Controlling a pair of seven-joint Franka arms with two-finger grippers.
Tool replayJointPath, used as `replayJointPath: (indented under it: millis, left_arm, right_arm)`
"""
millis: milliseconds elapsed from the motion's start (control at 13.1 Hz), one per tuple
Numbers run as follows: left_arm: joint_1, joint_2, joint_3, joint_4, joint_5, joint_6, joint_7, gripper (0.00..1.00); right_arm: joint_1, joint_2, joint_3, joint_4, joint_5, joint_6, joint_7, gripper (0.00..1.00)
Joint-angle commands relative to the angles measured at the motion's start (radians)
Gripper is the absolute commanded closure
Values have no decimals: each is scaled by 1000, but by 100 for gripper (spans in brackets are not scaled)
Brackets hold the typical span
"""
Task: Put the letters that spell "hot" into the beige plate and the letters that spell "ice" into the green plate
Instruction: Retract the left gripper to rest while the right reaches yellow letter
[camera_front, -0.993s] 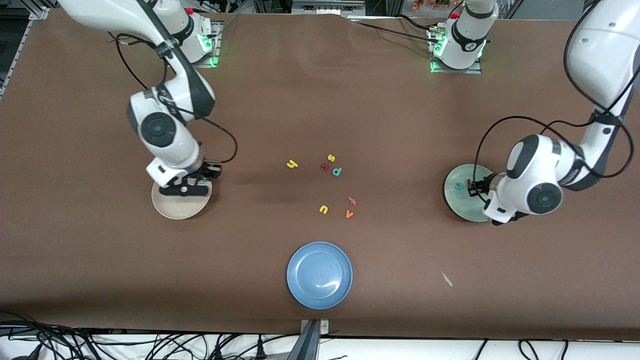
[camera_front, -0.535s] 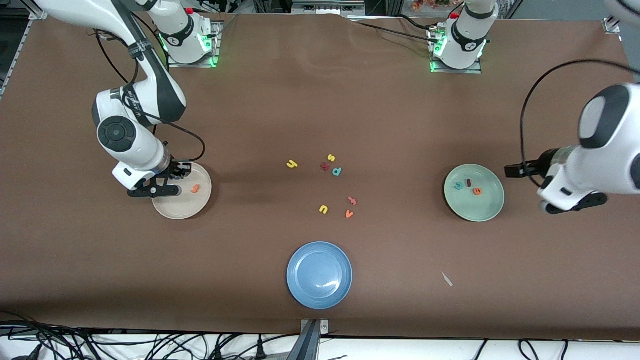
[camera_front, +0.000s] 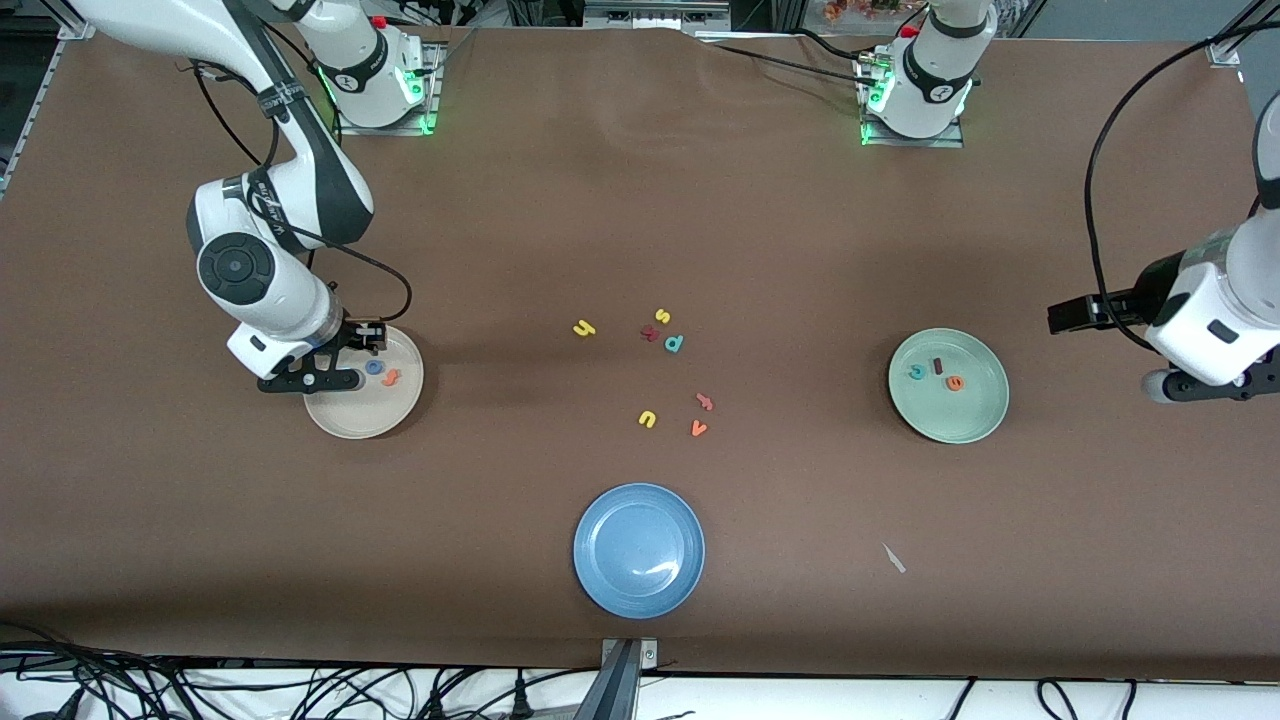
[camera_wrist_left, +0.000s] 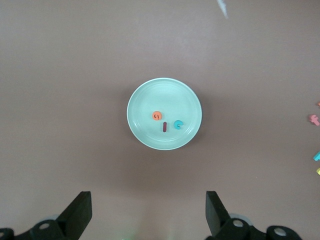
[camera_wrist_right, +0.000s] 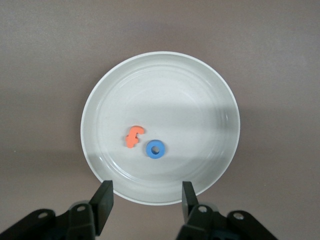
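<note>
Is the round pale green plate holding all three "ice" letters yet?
Yes. The round pale green plate holds the orange foam e, dark red bar i and teal foam c, all lying flat inside its rim.

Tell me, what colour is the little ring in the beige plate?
Blue. The ring shows best in the right wrist view.

A blue plate sits on the brown table nearest the front camera; above it lie a yellow u, an orange v, a yellow s and a teal p; a small pale scrap lies toward the left arm's end.
</note>
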Motion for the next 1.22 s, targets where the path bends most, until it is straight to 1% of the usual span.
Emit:
replayJointPath:
  millis: [0, 76, 153, 229, 305, 382, 764, 916, 1146]
  left_arm:
    - [-196, -67, 322, 6, -210, 2, 77, 1]
    - [-269, -96, 442, -21, -267, 40, 105, 1]
    - [-285, -119, 472, -64, -279, 88, 126, 1]
    - [-279, -127, 475, -74, -286, 112, 131, 0]
    - [-249, -126, 475, -71, -291, 117, 149, 0]
    - [-224, -126, 474, -71, -309, 117, 187, 0]
    - [-209, -121, 475, -75, -325, 129, 202, 0]
    - [-206, -120, 475, -77, -323, 128, 202, 0]
    - [-196, -115, 475, -74, -322, 129, 203, 0]
  right_arm:
    - [-1, -6, 24, -16, 37, 15, 68, 37]
    - [1, 5, 56, -16, 49, 27, 106, 37]
    - [2, 14, 76, -14, 52, 49, 164, 37]
    - [4, 26, 104, -13, 52, 70, 229, 37]
    - [8, 37, 127, -10, 52, 89, 296, 37]
    - [28, 49, 135, -7, 52, 109, 359, 37]
    - [172, 101, 135, 7, 49, 222, 657, 36]
    - [231, 115, 135, 32, 40, 224, 787, 36]
    - [294, 147, 135, 65, 37, 225, 924, 36]
